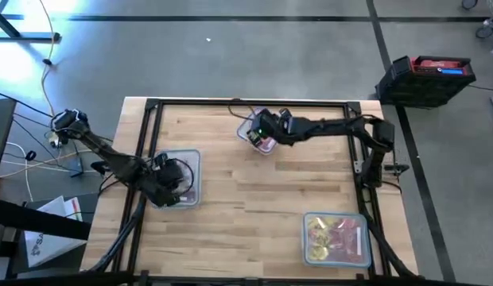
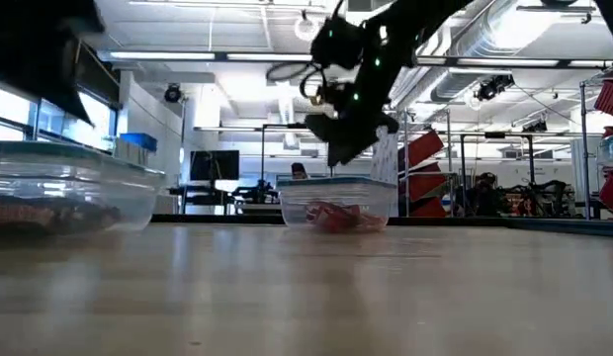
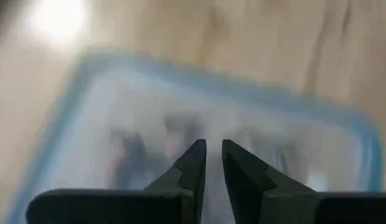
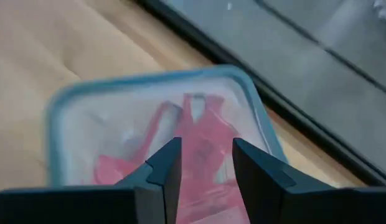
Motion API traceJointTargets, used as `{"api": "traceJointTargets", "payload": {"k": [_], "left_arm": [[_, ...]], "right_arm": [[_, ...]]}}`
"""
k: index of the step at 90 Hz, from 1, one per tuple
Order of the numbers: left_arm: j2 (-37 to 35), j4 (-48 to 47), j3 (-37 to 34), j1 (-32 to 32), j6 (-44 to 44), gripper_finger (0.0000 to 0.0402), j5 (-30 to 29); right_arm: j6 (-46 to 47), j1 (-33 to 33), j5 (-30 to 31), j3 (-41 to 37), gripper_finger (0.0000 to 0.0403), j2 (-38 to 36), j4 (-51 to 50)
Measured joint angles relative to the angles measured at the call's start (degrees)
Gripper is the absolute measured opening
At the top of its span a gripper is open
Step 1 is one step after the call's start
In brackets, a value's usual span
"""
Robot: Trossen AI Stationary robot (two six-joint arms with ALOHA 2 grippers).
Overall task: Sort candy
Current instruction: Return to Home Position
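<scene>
The left gripper (image 1: 173, 181) is held over the left bin (image 1: 191, 159), which is set at the table's (image 1: 254, 199) left side. In the left wrist view the left gripper (image 3: 213, 146) is seen with its fingers (image 3: 192, 165) all but pressed together, only a thin slit between them, and nothing is gripped. Beneath it the left bin (image 3: 75, 81) is shown with a blue rim and a hazy top; dark shapes inside (image 3: 131, 149) are too blurred to be told apart.

The right gripper (image 1: 261, 131) is held over the far bin (image 1: 248, 125) at the middle of the far edge. In its own wrist view the right gripper (image 4: 207, 146) is seen with fingers (image 4: 165, 168) spread and a clear gap between them, and nothing is pinched. In the low view the right gripper (image 2: 351, 148) hangs just above the far bin (image 2: 292, 203), apart from it.

The candy is found in the bins, none loose on the wood. Red packets (image 4: 199, 155) lie in the far bin (image 4: 56, 112), also blue-rimmed, and are seen through its wall from table height (image 2: 336, 216). Yellow packets (image 1: 318, 234) and more red ones (image 1: 351, 238) are held in the near bin (image 1: 335, 216) at the right front corner, well apart from both grippers.
</scene>
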Motion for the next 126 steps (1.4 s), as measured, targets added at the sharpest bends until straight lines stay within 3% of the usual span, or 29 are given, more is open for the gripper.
{"api": "traceJointTargets", "payload": {"k": [11, 21, 35, 66, 86, 94, 108, 126], "left_arm": [[0.66, 7.87, 0.04, -3.11, 7.06, 0.0039, -15.76], [0.66, 11.62, 0.06, -3.20, 12.56, 0.0039, -21.48], [0.68, 10.97, 0.06, -1.98, 12.90, 0.0039, -20.29], [0.68, 10.24, 0.11, -2.03, 10.84, 0.0039, -19.09], [0.69, 10.21, 0.13, -2.03, 10.42, 0.0039, -15.18], [0.68, 10.13, 0.13, -2.07, 9.93, 0.0039, -12.88], [0.81, 10.01, -0.11, -2.05, 10.67, 0.0039, -12.33], [0.83, 8.62, -4.70, -2.03, 8.07, 0.0039, -9.44]], "right_arm": [[-0.45, -1.80, -5.60, 0.01, 0.0114, 3.03, 0.21], [-1.14, -0.65, -8.55, 0.34, 0.0114, 4.53, 1.36], [0.58, 4.73, -9.55, 0.35, 0.0114, 5.05, 0.49], [13.93, 18.95, -11.26, 0.24, 0.0114, 5.19, -2.98], [16.51, 24.98, -3.58, -0.07, 0.0114, 3.79, -1.05], [14.72, 27.55, -3.71, 1.47, 0.0114, 0.70, -4.89], [11.20, 31.94, -14.59, 6.84, 0.0114, -6.90, -20.90], [31.40, 40.26, -36.60, 7.37, 0.0114, -11.30, -43.06]]}}
